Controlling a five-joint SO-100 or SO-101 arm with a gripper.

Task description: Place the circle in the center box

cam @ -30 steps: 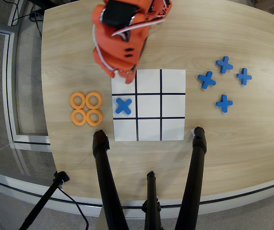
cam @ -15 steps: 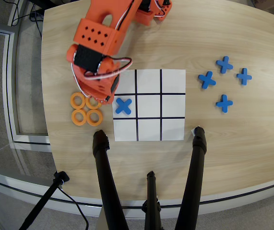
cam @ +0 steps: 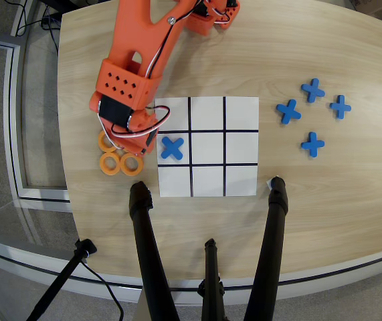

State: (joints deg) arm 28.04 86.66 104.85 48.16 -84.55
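Orange rings lie in a cluster on the wood to the left of the white grid sheet (cam: pixel 241 114). Two of them show whole, one circle (cam: pixel 109 163) and its neighbour (cam: pixel 132 163); a third (cam: pixel 102 141) peeks out from under the arm. My orange gripper (cam: pixel 129 147) hangs right over the upper part of that cluster. Its wrist body hides the fingers, so how the jaws stand does not show, nor whether they touch a ring. The center box (cam: pixel 207 148) is a bare white square. A blue cross (cam: pixel 171 148) lies in the cell to its left.
Several blue crosses (cam: pixel 312 144) are scattered on the table to the right of the grid. Black tripod legs (cam: pixel 144 227) (cam: pixel 275 214) rise from the near edge just below the sheet. The table's left edge (cam: pixel 62 134) is close to the rings.
The arm has swung from above the grid's top-left corner leftward and toward the near edge, and now covers the upper rings. Rings and crosses lie where they were.
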